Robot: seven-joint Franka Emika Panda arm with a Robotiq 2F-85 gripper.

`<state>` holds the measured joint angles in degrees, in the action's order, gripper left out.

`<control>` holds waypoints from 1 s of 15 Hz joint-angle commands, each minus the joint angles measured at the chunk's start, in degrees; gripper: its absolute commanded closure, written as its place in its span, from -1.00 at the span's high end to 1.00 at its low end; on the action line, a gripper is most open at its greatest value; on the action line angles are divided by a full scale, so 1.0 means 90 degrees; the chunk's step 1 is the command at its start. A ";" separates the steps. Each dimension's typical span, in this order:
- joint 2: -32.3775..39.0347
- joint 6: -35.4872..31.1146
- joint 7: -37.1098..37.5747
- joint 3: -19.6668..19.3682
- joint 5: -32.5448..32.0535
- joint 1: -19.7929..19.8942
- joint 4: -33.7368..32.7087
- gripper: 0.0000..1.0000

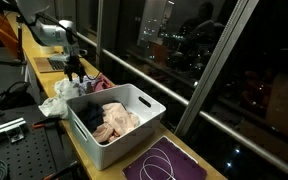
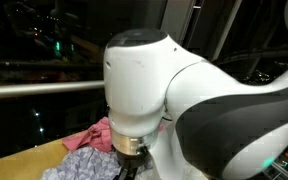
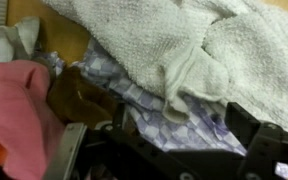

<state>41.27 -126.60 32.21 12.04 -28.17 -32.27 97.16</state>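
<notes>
The patterned lavender cloth point(image 3: 154, 115) is the piece right under my gripper point(image 3: 159, 147). It sits in a loose heap of laundry on the wooden table point(image 1: 81, 150), just beside the white bin point(image 1: 134, 132), on the end of the bin away from the purple mat point(image 1: 189, 170).

A white towel point(image 3: 184, 40) is draped over the far part of the lavender cloth and covers its upper edge in the wrist view. A pink cloth point(image 3: 14, 110) lies against the heap on one side, with a dark brown piece point(image 3: 79, 95) tucked between it and the lavender one. In an exterior view another pale cloth point(image 1: 54, 105) hangs near the table edge, right beside the corner of the bin.

The bin itself holds a peach garment point(image 1: 116, 120) and a dark blue one point(image 1: 87, 118). A loop of white cable point(image 1: 156, 158) lies on the mat beyond the bin. In an exterior view the arm point(image 2: 174, 90) fills about half of the frame, leaving the pink cloth point(image 2: 92, 135) and a corner of the lavender cloth point(image 2: 76, 165) visible.

The jaws are spread wide, one finger either side of the lavender cloth, and they grip nothing. I cannot tell whether the tips touch the fabric.
</notes>
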 commanded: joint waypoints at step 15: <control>0.0932 -0.0908 -0.0714 -0.0538 0.1240 -0.0053 -0.0203 -0.30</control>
<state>49.63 -132.87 27.71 8.26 -18.92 -32.41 94.75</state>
